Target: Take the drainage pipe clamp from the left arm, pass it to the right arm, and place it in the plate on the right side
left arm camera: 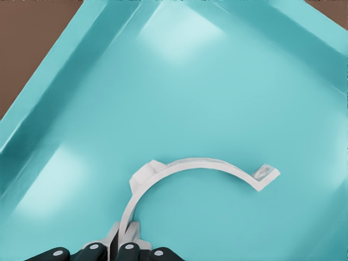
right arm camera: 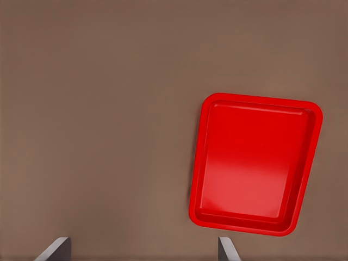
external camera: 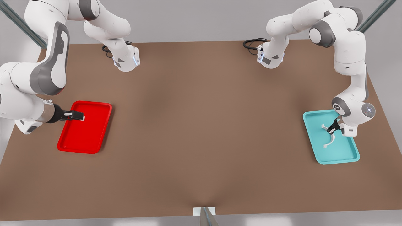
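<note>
Setting: simulated robot test bench. My bare brown tabletop (external camera: 201, 131), grey backdrop, metal frame struts (external camera: 19, 22), two coloured trays, nothing domestic.

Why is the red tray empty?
The red tray is empty because the pipe clamp sits in the teal tray, pinched by the left end effector.

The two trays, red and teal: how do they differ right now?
The red tray is empty, with the right gripper open above it; the teal tray holds the white pipe clamp, which the left gripper is shut on. The red one sits at the front view's left, the teal at its right. Both are shallow, rounded rectangles on the brown table.
</note>
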